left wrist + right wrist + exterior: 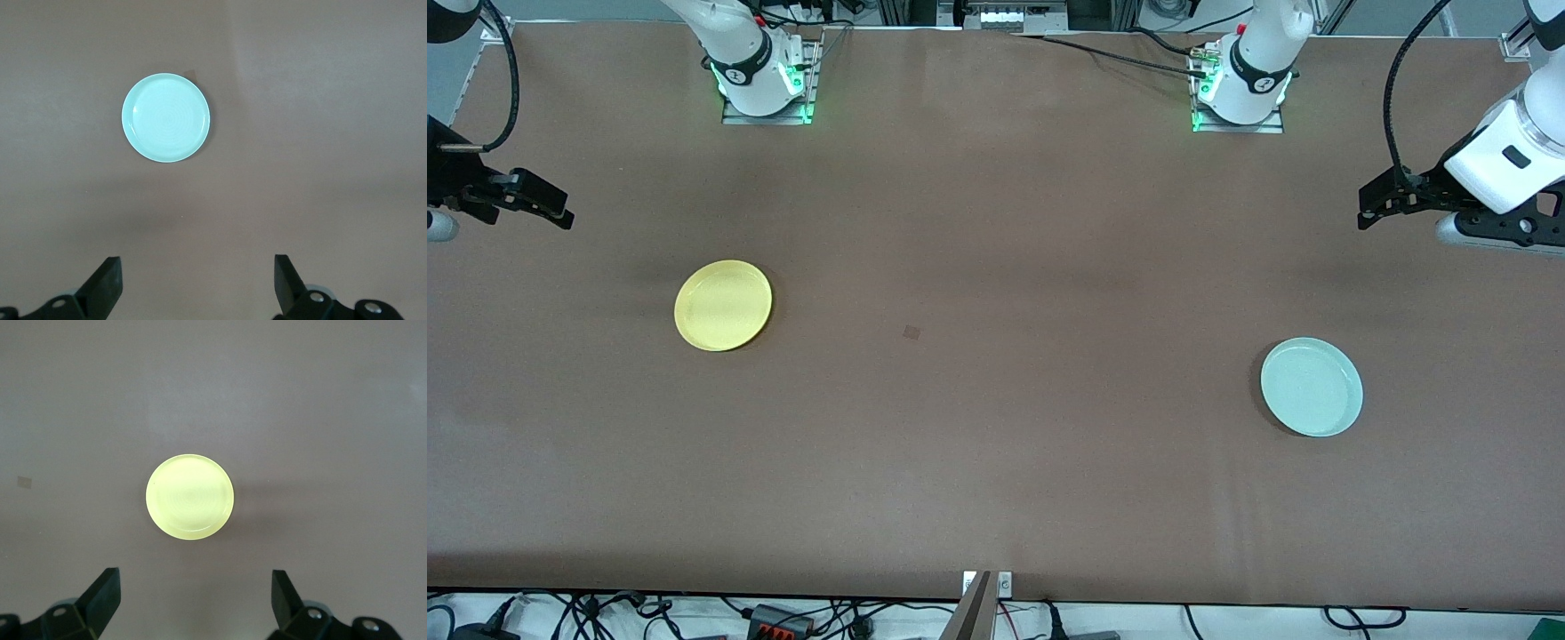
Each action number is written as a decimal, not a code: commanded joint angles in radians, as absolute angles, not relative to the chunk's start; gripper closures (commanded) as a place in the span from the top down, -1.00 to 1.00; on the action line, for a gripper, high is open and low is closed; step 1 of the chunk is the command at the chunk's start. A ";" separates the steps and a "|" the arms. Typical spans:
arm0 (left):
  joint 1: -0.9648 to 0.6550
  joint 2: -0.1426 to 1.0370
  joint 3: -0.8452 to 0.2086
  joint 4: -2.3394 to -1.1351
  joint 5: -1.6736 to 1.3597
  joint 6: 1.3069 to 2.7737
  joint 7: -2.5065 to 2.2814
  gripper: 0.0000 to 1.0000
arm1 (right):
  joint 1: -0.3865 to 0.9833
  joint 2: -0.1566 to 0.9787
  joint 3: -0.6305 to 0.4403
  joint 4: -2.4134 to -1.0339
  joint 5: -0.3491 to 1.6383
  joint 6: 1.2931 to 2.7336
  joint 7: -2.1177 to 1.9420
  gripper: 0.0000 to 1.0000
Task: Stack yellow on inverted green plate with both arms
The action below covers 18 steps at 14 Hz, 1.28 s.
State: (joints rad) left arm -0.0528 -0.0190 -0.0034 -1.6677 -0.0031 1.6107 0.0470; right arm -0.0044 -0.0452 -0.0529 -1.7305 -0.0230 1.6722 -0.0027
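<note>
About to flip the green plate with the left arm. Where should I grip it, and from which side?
Judging by its pose, take the green plate by its raised rim: it lies flat, open side up, alone. Bring the open left gripper down over the edge toward the left arm's end of the table, one finger inside the rim.

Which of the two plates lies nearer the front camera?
The pale green plate, toward the left arm's end; the yellow plate lies farther from the camera.

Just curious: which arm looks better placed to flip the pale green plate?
Probably the left: its open gripper looks down on the round pale mint-green plate at its end; the right gripper faces the yellow plate.
</note>
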 commanded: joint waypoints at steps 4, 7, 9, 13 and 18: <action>-0.052 -0.020 -0.006 -1.652 0.011 1.592 0.064 1.00 | -0.006 -0.052 -0.051 -1.729 -0.020 1.655 0.006 1.00; -0.054 -0.020 -0.006 -1.652 0.011 1.592 0.064 1.00 | -0.006 -0.051 -0.051 -1.727 -0.020 1.654 -0.002 1.00; -0.054 -0.020 -0.006 -1.652 0.011 1.592 0.066 1.00 | -0.008 -0.052 -0.052 -1.726 -0.020 1.652 -0.002 1.00; -0.054 -0.018 -0.006 -1.652 0.011 1.588 0.066 1.00 | -0.011 -0.052 -0.061 -1.726 -0.020 1.631 -0.002 1.00; -0.052 0.003 -0.002 -1.652 0.012 1.595 0.052 1.00 | -0.011 -0.052 -0.067 -1.726 -0.018 1.632 -0.002 1.00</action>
